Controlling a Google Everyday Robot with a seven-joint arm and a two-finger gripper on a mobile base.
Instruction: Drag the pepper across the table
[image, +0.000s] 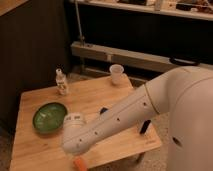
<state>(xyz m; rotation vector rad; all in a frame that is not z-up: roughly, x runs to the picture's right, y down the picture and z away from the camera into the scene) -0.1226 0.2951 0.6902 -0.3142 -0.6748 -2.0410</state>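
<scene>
The pepper (80, 163) lies at the front edge of the surface (35, 147). Only a part of its orange body shows, just below the lower end of the arm (115, 120). The gripper is hidden behind that end of the arm and seems to be low over the pepper. Its fingers are spread wide and, as far as I can judge, they hold nothing. So the approach looks nearly done, but contact with the pepper is probably not made yet. What is left is to take or press the pepper and drag it over the wood, keeping away from the green bowl (50, 117).
</scene>
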